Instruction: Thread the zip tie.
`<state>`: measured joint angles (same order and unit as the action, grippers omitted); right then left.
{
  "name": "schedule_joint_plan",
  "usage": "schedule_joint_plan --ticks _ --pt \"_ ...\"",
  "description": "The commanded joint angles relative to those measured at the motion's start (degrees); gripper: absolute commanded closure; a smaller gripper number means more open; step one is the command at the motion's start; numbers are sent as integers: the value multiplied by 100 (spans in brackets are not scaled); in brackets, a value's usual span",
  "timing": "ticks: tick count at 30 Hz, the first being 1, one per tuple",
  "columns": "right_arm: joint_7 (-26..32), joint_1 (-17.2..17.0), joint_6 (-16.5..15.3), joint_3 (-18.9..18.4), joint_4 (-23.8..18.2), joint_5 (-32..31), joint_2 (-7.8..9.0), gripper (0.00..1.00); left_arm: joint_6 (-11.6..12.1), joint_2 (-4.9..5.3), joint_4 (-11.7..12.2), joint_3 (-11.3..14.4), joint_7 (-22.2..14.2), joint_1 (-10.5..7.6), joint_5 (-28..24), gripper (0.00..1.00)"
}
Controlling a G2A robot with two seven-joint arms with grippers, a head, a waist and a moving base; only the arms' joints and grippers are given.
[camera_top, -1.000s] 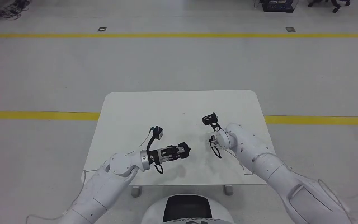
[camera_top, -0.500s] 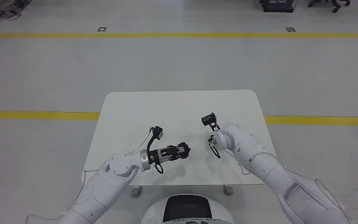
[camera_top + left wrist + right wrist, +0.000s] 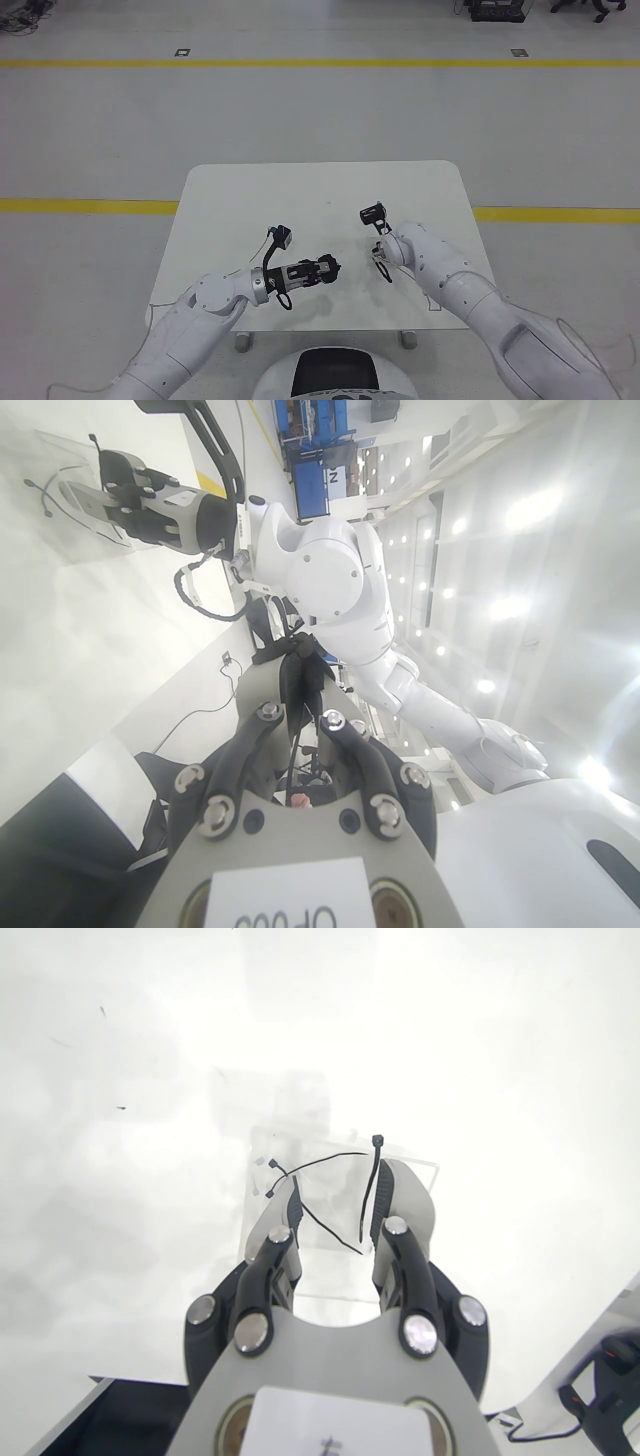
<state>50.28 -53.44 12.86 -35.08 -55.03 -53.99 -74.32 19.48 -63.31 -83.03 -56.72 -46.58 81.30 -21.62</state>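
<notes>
Three black zip ties lie in a shallow clear tray [image 3: 431, 1169] on the white table [image 3: 300, 200]. One zip tie [image 3: 370, 1188] lies straight along the inside of one finger. The other two [image 3: 320, 1162] cross each other near the other finger. My right gripper [image 3: 340, 1175] is open and low over the tray, its fingers straddling the ties. In the top view it [image 3: 381, 263] sits right of the table's middle. My left gripper [image 3: 333, 267] hovers near the front middle, pointing at the right one. Its dark fingers [image 3: 299, 650] are pressed together; I cannot make out anything between them.
A small black camera on a stalk [image 3: 373, 212] is mounted on the right wrist, and a similar one [image 3: 281, 236] is mounted on the left wrist. The back half of the table is bare. Its front edge runs close under both arms.
The right arm has crept slightly toward the table's middle. The left arm has stayed still.
</notes>
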Motion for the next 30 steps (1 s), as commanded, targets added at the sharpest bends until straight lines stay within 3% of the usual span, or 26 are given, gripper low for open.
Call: schedule_joint_plan --ticks 1,14,18,20,22,27,30 --pt "-8 4 -8 -5 47 -10 -23 69 0 0 0 0 0 0 0 100" --pt "-51 31 -6 -65 325 -118 -164 76 0 0 0 0 0 0 0 100" --pt "-70 32 -2 -98 388 -145 -197 87 0 0 0 0 0 0 0 100" --pt "-82 28 3 -118 405 -163 -208 98 0 0 0 0 0 0 0 100" --pt "-87 18 15 -146 399 -196 -214 100 0 0 0 0 0 0 0 100" --pt "-42 -60 80 -262 162 -353 -175 100 0 0 0 0 0 0 0 100" --pt "-22 -196 -19 -506 -227 -370 -66 100 0 0 0 0 0 0 0 100"
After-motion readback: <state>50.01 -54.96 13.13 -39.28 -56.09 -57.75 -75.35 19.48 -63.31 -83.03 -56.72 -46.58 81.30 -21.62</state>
